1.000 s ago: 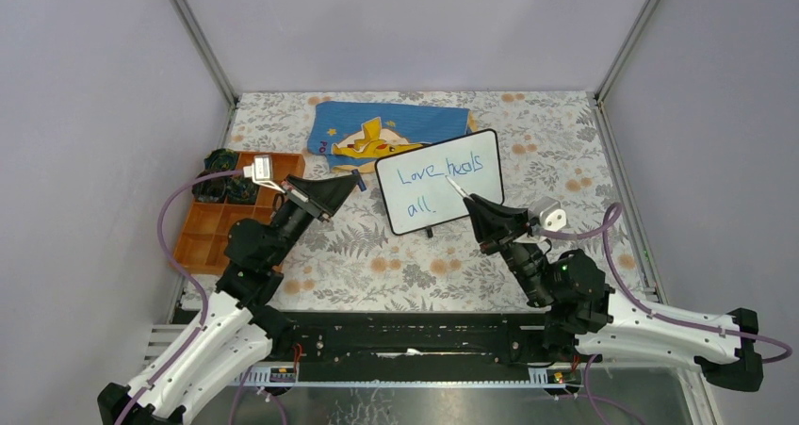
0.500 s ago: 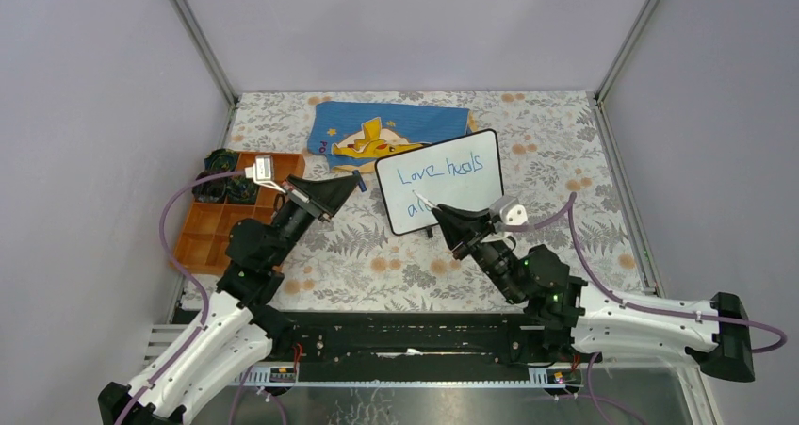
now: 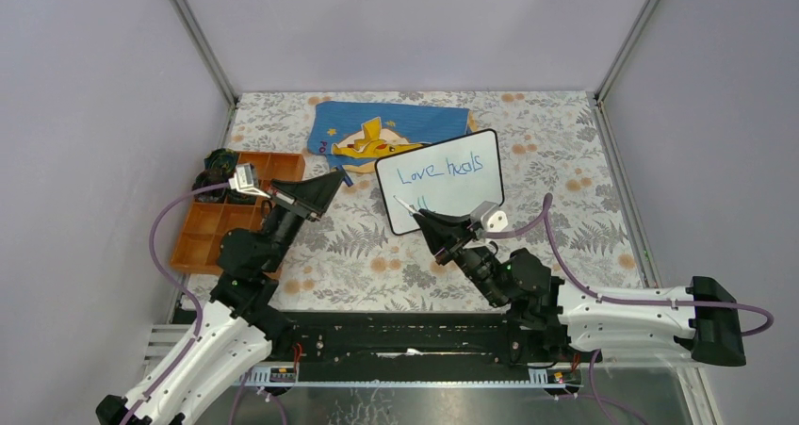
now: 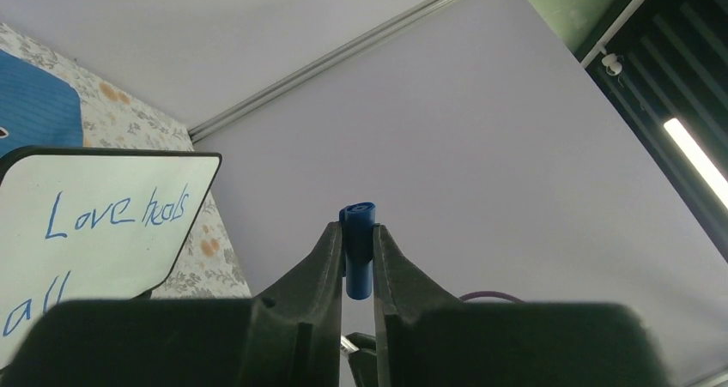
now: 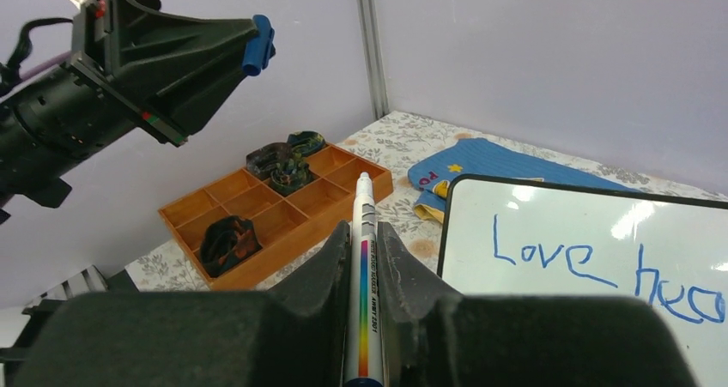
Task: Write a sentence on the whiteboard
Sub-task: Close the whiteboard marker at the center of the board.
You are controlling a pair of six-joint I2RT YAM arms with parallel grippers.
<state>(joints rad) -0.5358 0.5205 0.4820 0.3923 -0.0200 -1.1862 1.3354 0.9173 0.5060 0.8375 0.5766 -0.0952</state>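
The whiteboard (image 3: 452, 187) stands tilted at mid table, its black rim showing. The sentence (image 3: 439, 171) in blue reads "Love heals" on top and "all" below, the lower word partly hidden in the top view. My right gripper (image 3: 419, 220) is shut on a white marker (image 5: 362, 200) with a rainbow stripe. The marker's tip points past the board's lower left corner, off the surface. My left gripper (image 3: 334, 178) hangs in the air left of the board, shut on the blue marker cap (image 4: 358, 250). Both lines of writing (image 4: 116, 215) show in the left wrist view.
An orange compartment tray (image 3: 200, 246) holding dark bundled items (image 3: 221, 161) sits at the left. A blue cloth (image 3: 396, 128) with a yellow figure lies behind the board. Grey walls close in the floral-patterned table on three sides.
My right arm has swung left, carrying the marker from the board's right half to its lower left corner. The left gripper with the cap has drifted slightly left.
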